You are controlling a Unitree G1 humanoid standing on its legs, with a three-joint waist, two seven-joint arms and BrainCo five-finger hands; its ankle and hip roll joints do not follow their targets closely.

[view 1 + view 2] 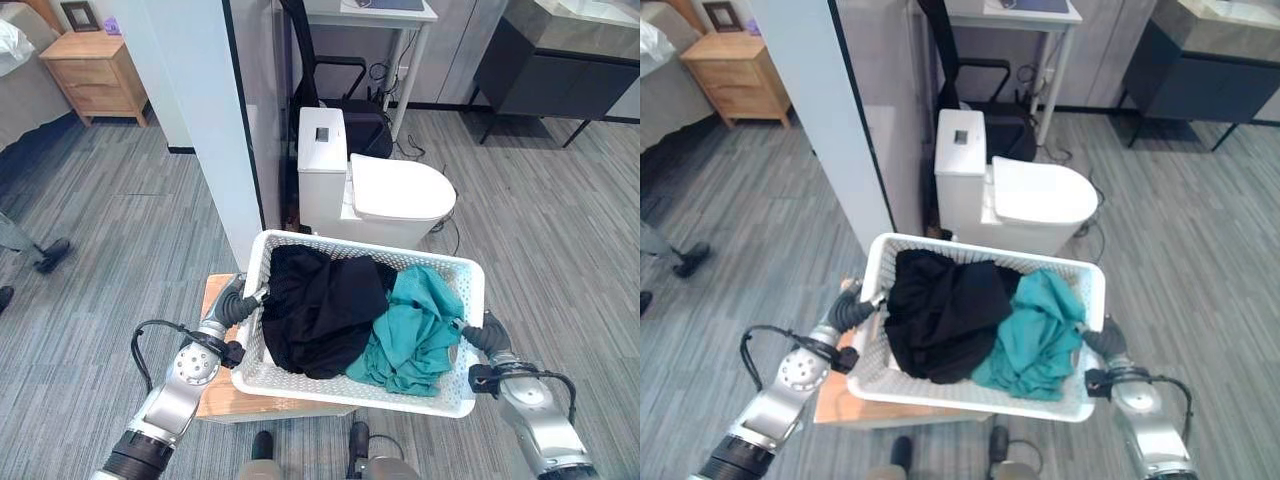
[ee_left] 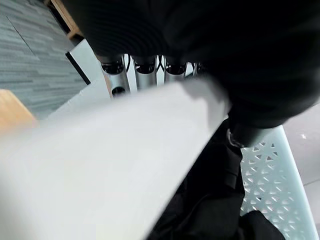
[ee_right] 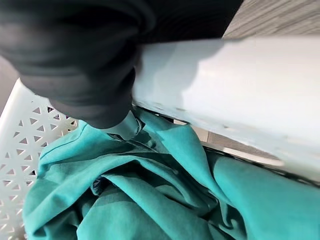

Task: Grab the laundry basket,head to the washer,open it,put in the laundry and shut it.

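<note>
You're holding the white perforated plastic laundry basket (image 1: 455, 268), loaded with black and teal clothes, its long axis spanning between both hands above a low wooden worktop (image 1: 215, 400). Left hand (image 1: 235, 303) and right hand (image 1: 478, 335) are clamping opposite short rims, fingers (image 2: 145, 70) hooked over.

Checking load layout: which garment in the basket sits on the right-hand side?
The teal garment. It fills the laundry basket end by the right hand; the black garment lies at the left hand end.
</note>
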